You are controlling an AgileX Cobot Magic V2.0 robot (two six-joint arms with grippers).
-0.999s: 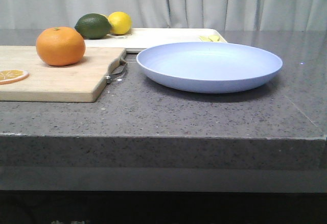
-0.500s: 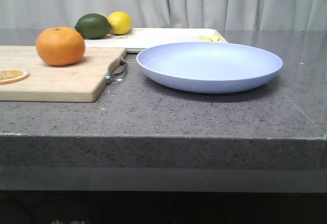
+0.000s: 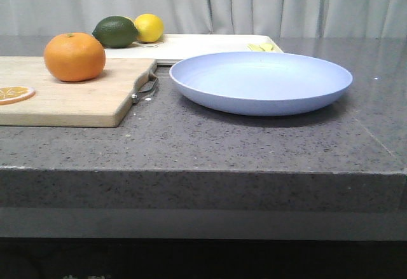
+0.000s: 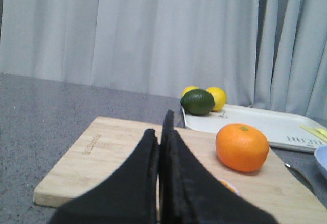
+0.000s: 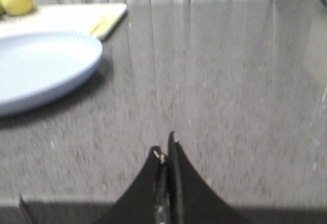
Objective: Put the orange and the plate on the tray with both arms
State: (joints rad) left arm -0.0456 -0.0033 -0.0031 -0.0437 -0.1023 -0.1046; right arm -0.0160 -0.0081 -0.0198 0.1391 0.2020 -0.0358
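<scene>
Front view: orange (image 3: 74, 57) on cutting board (image 3: 76, 98) (plate (image 3: 261, 82) beside)

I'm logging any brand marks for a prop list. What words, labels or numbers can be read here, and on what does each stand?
Nothing here reads clearly.
Cutting board: a faint engraved mark near one corner, too small and blurred to read.
Tray: a dark row of marks near its rim, too blurred to read.
Orange, plate, lime, lemon: no text visible.
</scene>
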